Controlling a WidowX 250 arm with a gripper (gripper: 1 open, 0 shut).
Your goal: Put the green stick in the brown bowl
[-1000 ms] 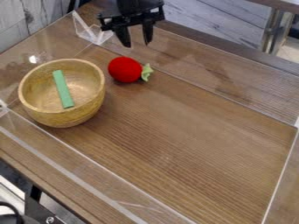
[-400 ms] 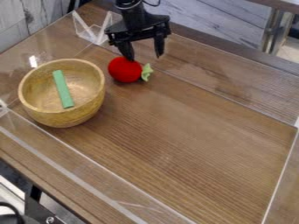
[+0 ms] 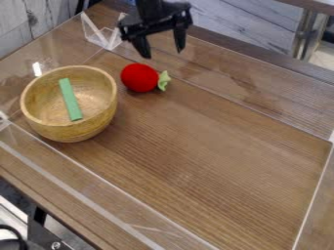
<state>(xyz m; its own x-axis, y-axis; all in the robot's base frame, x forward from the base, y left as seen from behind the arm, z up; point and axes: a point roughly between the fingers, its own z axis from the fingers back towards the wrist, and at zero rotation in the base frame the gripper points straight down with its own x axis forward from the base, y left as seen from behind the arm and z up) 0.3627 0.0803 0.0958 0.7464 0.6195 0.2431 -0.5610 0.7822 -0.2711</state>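
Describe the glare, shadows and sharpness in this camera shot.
Camera view: soft even light; pale glare streaks on the clear barrier along the near edge; faint shadow beside the red toy; green stick and brown bowl fairly sharp; gripper slightly soft.

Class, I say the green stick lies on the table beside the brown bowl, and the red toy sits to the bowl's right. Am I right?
Not quite. The camera view shows the green stick lying inside the brown bowl, not beside it. The red toy does sit to the bowl's right.
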